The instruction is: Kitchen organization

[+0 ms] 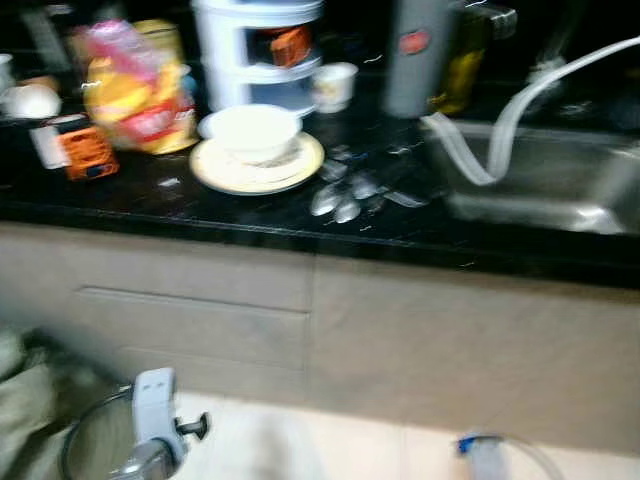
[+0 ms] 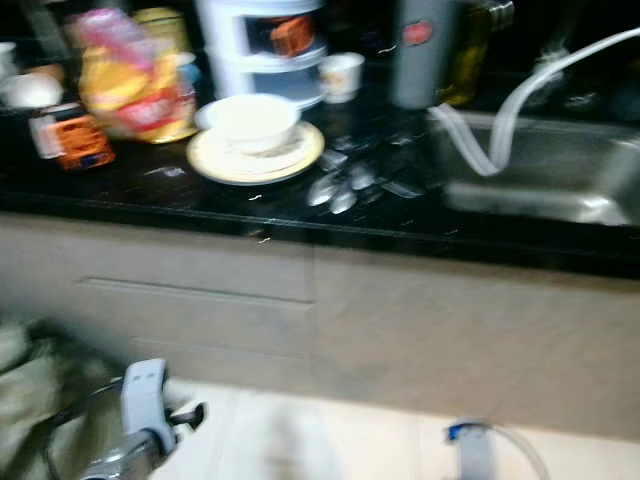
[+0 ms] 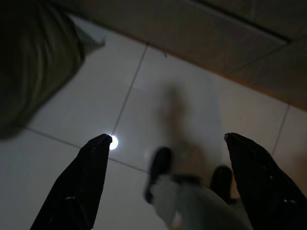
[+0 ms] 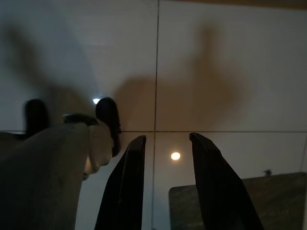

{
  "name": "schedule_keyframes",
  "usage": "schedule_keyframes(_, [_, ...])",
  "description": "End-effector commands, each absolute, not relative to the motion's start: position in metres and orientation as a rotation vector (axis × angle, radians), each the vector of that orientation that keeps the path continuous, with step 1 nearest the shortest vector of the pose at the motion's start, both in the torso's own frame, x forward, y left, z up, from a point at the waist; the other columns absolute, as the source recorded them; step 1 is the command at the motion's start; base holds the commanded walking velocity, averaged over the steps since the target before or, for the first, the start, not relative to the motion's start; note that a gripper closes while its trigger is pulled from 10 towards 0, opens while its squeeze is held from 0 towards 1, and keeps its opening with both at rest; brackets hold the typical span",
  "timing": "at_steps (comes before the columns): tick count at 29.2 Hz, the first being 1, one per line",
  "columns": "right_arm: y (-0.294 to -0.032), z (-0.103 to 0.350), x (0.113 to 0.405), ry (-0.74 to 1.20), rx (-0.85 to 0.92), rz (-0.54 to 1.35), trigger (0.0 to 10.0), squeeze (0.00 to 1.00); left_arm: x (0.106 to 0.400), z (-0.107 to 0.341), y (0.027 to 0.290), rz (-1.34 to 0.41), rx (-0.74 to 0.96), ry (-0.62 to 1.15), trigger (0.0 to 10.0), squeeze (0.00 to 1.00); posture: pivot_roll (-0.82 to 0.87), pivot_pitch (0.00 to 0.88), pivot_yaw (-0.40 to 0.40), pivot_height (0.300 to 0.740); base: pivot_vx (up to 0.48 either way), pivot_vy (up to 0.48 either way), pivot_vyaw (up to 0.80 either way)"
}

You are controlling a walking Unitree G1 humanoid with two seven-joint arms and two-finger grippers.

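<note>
Basically nothing sorted yet, by my read: black countertop (image 1: 200,205) is cluttered. White bowl (image 1: 252,128) sits on a cream plate (image 1: 300,165) mid-counter, loose spoons (image 1: 345,195) lie just right of the plate, an orange packet (image 1: 75,148) at far left, a yellow-red snack bag (image 1: 135,100) behind it, a white tiered container (image 1: 258,50) at the back with a small white cup (image 1: 333,85) beside it, a grey flask (image 1: 415,55) further right. Steel sink (image 1: 560,185) on the right, with a white hose (image 1: 500,135) draped into it. Both arms hang low over the tiled floor (image 3: 144,100), well short of the counter: left gripper (image 3: 165,177) fingers spread wide, empty; right gripper (image 4: 165,182) fingers narrow, a slim gap, empty. All 4 views are blurred or dim; labels unreadable, spoon count unclear, sink cut off at right.
</note>
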State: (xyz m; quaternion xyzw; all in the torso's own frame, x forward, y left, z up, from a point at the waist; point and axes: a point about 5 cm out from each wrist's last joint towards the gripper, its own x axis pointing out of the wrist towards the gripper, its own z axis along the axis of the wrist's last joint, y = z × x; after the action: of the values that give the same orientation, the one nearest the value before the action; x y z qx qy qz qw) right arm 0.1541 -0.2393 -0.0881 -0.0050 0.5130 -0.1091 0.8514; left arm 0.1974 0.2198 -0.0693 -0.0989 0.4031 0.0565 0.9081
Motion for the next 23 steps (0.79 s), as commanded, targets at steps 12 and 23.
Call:
schedule_keyframes(12, [-0.238,-0.093,0.143,1.121,-0.009,-0.229,10.0,0.0,0.182,-0.081,0.205,0.083,-0.217,0.905,10.0,0.0,0.04,0.039,-0.049,0.74,0.0,-0.087,0.0])
schedule_keyframes(23, [-0.23,-0.093,0.147,1.113,0.01,-0.214,10.0,0.0,0.177,-0.082,0.212,0.1,-0.212,0.913,10.0,0.0,0.04,0.059,-0.041,0.74,0.0,-0.42,0.0])
